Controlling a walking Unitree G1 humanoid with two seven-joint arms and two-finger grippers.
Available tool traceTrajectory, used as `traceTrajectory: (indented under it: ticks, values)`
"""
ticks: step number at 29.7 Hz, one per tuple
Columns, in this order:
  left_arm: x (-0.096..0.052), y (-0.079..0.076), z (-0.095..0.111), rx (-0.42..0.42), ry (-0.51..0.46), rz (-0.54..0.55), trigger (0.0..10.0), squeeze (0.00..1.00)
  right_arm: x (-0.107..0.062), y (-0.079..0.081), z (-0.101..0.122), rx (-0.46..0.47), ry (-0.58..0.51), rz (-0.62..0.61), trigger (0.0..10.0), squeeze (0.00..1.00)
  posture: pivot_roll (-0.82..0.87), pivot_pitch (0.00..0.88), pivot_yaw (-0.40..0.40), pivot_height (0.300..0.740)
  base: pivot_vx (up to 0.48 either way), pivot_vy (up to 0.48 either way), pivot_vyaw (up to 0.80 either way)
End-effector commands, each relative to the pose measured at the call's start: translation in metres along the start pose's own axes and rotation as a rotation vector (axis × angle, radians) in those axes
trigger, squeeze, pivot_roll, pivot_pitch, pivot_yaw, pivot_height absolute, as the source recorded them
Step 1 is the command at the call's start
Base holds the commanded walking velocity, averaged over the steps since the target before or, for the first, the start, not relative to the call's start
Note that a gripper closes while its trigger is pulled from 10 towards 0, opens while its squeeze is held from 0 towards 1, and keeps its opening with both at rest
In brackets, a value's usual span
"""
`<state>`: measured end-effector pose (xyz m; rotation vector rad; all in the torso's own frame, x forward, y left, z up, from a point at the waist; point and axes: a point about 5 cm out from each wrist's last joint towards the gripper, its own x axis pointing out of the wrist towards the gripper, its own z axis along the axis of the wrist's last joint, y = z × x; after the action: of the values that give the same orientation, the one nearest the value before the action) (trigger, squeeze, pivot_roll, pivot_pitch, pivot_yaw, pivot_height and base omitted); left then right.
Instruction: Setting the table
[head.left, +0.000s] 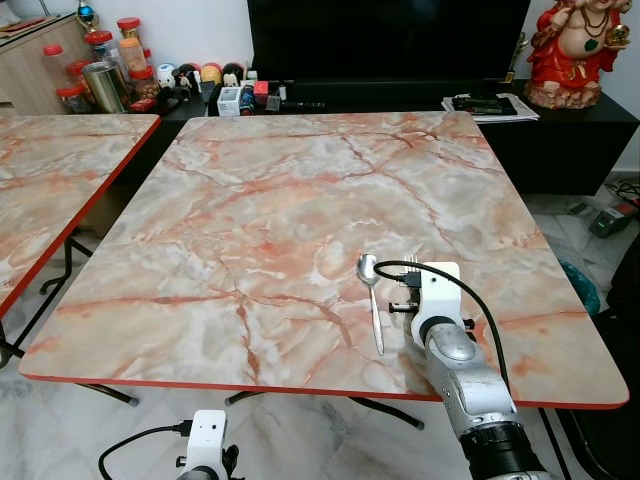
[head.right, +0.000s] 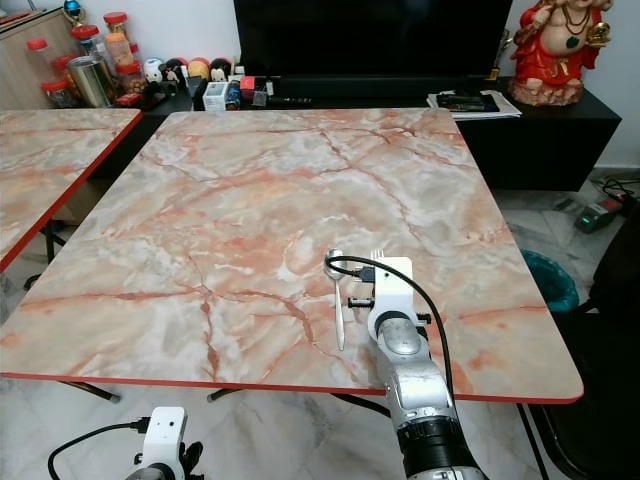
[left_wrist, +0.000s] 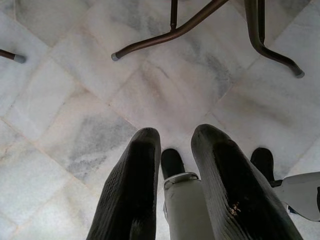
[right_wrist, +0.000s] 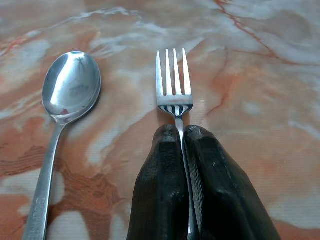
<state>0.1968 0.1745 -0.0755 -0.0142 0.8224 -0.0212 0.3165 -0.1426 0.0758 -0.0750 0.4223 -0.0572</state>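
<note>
Nearest the robot, the left gripper (left_wrist: 175, 185) is hanging idle below the table edge over the marble floor (left_wrist: 65, 125), its two black fingers standing apart with nothing between them. Just above, the right gripper (right_wrist: 182, 150) is reaching over the near edge of the marble-patterned table (head.left: 300, 180), its fingers pressed together on the handle of the fork (right_wrist: 173, 82). The tines are pointing away from the robot, low over the tabletop, seemingly so that the fork can be laid parallel to the spoon (head.left: 371, 300). The spoon is lying just beside the fork, on the robot's left, bowl up. Farther off, jars (head.left: 110, 60) and a statue (head.left: 578, 50) are standing on the dark cabinet (head.left: 560, 130).
</note>
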Motion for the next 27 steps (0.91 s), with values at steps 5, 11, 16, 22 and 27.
traceTrajectory:
  ticks: [5,11,16,22,27]
  values:
    - [-0.0011,0.0033,-0.0041,0.006,0.023,0.010,10.0,0.00,0.0015,0.0008,0.0009,0.012,-0.004,0.003,10.0,0.00,-0.01,0.000,0.025,0.740,0.000,0.000,0.00]
    - [-0.0013,0.0034,-0.0047,0.004,0.024,0.012,10.0,0.00,0.0032,0.0021,-0.0010,0.011,0.002,0.010,10.0,0.02,-0.01,0.000,0.023,0.740,0.000,0.000,0.00]
    - [-0.0013,0.0033,-0.0049,0.006,0.025,0.012,10.0,0.00,0.0037,0.0033,-0.0027,0.010,0.006,0.014,10.0,0.48,0.00,0.000,0.023,0.740,0.000,0.000,0.00]
    - [-0.0013,0.0038,-0.0047,0.009,0.025,0.015,10.0,0.00,0.0048,0.0054,-0.0048,0.010,0.011,0.027,10.0,0.65,0.00,0.000,0.023,0.740,0.000,0.000,0.00]
    - [-0.0013,0.0041,-0.0047,0.010,0.025,0.015,10.0,0.00,0.0050,0.0062,-0.0043,0.013,0.009,0.028,10.0,0.79,0.00,0.000,0.024,0.740,0.000,0.000,0.00]
